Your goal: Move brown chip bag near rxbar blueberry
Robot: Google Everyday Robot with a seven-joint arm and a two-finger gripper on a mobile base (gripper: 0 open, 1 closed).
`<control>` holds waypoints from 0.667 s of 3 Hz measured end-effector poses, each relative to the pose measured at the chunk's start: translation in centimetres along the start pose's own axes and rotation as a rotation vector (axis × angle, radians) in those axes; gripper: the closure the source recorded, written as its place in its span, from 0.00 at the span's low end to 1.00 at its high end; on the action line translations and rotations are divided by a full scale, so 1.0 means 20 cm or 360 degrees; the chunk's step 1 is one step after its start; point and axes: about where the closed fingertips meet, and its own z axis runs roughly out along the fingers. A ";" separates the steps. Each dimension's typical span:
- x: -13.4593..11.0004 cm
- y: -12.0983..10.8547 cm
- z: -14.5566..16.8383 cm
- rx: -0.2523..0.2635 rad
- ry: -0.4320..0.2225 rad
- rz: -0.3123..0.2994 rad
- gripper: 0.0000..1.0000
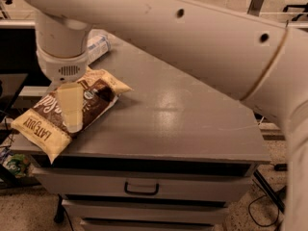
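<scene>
The brown chip bag [96, 97] lies on the grey table's front left corner, its pale yellow "LATE JULY" end [41, 134] sticking out over the edge. My gripper [72, 110] hangs from the white wrist above the bag's middle, its pale finger pointing down over the dark brown part. The rxbar blueberry is hidden behind my arm, which crosses the whole upper part of the view.
A clear plastic water bottle [98, 44] lies at the table's back left, behind the wrist. The grey tabletop [192, 114] extends to the right. Drawers with a handle [142, 189] sit below the front edge. The floor lies left of the table.
</scene>
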 end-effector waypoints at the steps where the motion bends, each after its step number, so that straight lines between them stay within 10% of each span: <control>1: -0.04 -0.03 0.06 -0.0021 0.0009 -0.0001 0.00; 2: -0.01 -0.10 0.15 -0.0039 0.0094 -0.0032 0.00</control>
